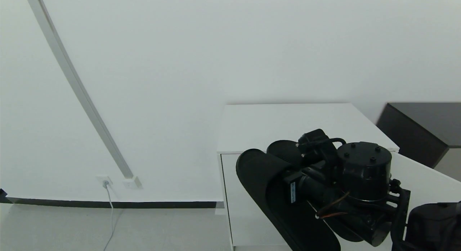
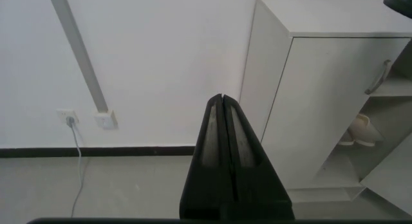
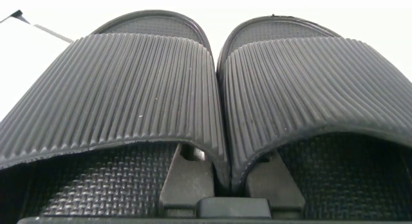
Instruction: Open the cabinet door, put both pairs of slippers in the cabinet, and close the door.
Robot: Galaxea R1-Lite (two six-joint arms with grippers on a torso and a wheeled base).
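Right jaws pinch the inner edges of the black slippers [image 1: 261, 173], held as a pair in the air just in front of the white cabinet [image 1: 288, 125]. Left jaws pressed together, nothing between them. Cabinet door [image 2: 328, 108] open; pale slippers [image 2: 362, 130] on an inside shelf.

I see a plain white wall [image 1: 252, 45] under even light. A grey conduit strip [image 1: 75, 81] slants down it to a small white box [image 1: 131, 182], just beside a socket [image 1: 104, 179] with a white cable [image 1: 111, 215] plugged in. A dark baseboard [image 1: 108, 204] meets the pale grey floor [image 1: 108, 229]. A dark furniture piece [image 1: 417, 132] stands at the far right.
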